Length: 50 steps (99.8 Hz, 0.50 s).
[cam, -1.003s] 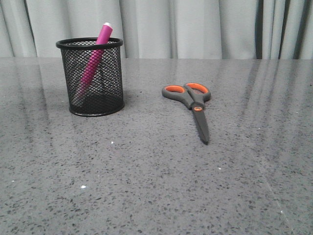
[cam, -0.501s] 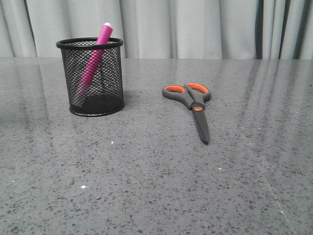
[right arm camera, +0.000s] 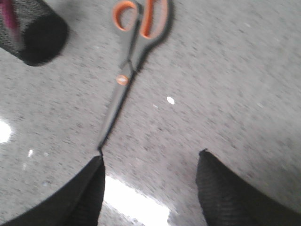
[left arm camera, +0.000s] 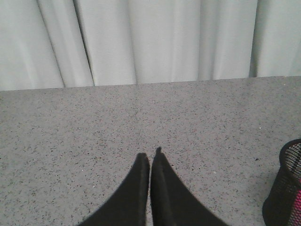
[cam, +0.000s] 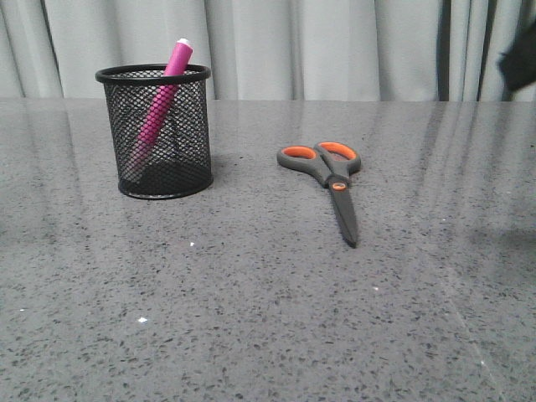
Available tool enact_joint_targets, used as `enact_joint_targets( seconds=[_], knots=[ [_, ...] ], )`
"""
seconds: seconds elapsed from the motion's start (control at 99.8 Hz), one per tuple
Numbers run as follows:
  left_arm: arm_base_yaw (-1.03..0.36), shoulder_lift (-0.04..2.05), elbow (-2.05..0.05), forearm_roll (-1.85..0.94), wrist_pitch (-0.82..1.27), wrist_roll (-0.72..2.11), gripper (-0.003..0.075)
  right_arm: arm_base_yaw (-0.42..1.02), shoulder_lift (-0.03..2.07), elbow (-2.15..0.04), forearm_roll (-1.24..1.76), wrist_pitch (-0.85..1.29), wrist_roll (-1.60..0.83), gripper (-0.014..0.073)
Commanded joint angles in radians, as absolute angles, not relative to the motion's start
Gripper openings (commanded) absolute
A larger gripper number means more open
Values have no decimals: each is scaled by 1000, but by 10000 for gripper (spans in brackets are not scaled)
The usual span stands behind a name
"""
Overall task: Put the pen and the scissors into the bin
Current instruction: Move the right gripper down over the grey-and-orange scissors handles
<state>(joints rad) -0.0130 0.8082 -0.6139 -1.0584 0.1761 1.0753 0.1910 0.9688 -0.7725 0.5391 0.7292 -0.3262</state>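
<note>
Grey-bladed scissors (right arm camera: pixel 133 56) lie ahead of the right gripper (right arm camera: pixel 150 162)'s wide-apart fingers, blades pointing back toward them; left gripper (left arm camera: pixel 150 160), pinched closed, is farther.

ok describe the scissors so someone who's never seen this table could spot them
On the grey speckled table, look right of the black mesh bin holding the pink pen. The scissors lie flat and closed, the only thing with orange-lined grey handles, blades pointing toward the camera.

One pen (cam: pixel 162 99), standing in one bin (cam: pixel 155 134); one pair of scissors (cam: pixel 329 180); one desk (cam: pixel 251 318); two grippers, left (left arm camera: pixel 149 157) and right (right arm camera: pixel 149 157).
</note>
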Motion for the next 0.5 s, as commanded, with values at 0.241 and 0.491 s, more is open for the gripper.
enact_joint_targets(
  seconds=[0.241,0.491],
  knots=[
    [-11,797,-642,-1086,133,1063,-21,250,1045,-824,698,573,-356,381],
    [-11,797,-642,-1086,133,1063,-22,317,1182,-955,577,676,-249,380]
  ],
)
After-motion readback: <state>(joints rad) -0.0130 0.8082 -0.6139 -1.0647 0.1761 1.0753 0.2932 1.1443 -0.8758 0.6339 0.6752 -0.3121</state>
